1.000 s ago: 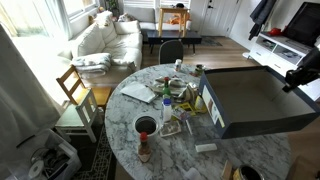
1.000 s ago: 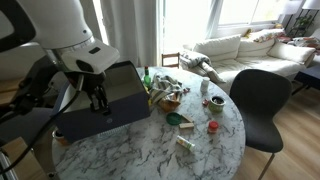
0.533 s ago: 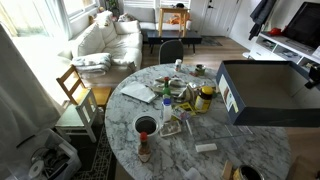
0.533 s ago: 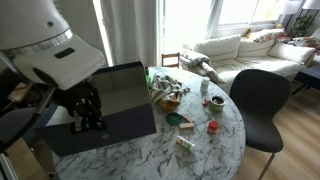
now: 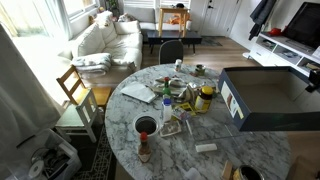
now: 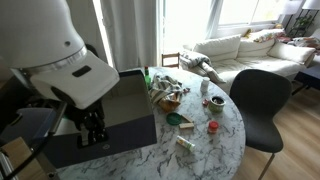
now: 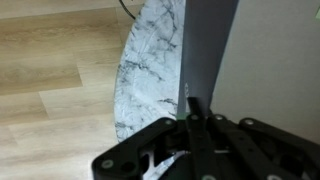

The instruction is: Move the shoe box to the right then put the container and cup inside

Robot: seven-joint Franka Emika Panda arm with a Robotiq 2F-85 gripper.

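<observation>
Moving the shoe box (image 5: pixel 268 98) to the right is the step going on now. The gripper (image 7: pixel 190 104) is pinched tight on one thin wall of the shoe box, and in an exterior view the gripper (image 6: pixel 93 130) grips that wall at the near side of the box. The box is at the side of the round table (image 5: pixel 200 135), and part of it looks to hang out past the table edge. Nothing is inside it yet. The cup (image 5: pixel 145 126) sits well apart from the box, near the other side of the table, and a yellow jar (image 5: pixel 205 99), which could be the container, stands just beside the box. Next, I think the box must be set down flat where it will not tip off, then the gripper must let go and reach for the cup or the jar
</observation>
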